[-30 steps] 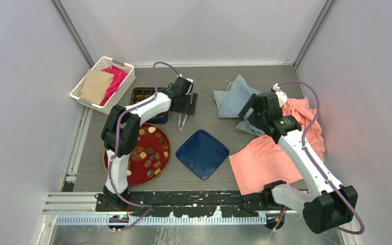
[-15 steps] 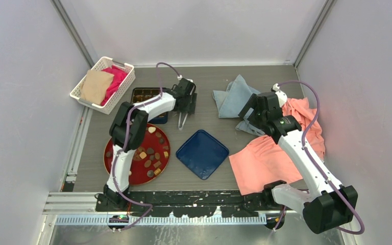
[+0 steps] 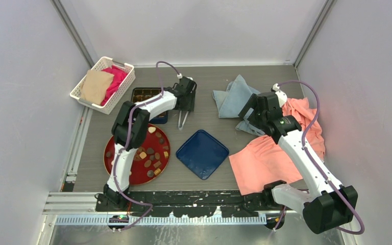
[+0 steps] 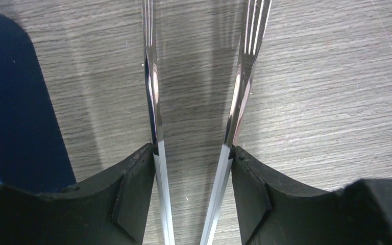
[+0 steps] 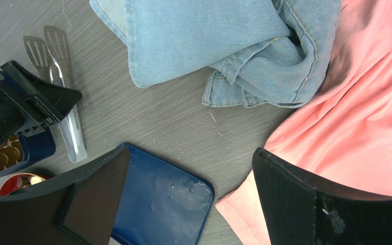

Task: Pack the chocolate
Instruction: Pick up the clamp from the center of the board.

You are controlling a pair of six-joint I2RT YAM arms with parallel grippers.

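Several small brown, tan and cream chocolate pieces lie on a round red plate at the left. More sit in a dark blue box, also in the right wrist view. My left gripper is at the metal tongs on the table beside the box. In the left wrist view both pads touch the tongs' two spread arms. My right gripper is open and empty, above the table right of the blue lid; it also shows in the right wrist view.
A white basket with pink and tan cloths stands at the back left. A light blue denim cloth and a salmon cloth lie on the right, below the right arm. The blue lid lies flat mid-table.
The left arm's elbow has swung up and to the right, and the wrist has shifted slightly. The tongs lie in the same place. The right arm has not moved.
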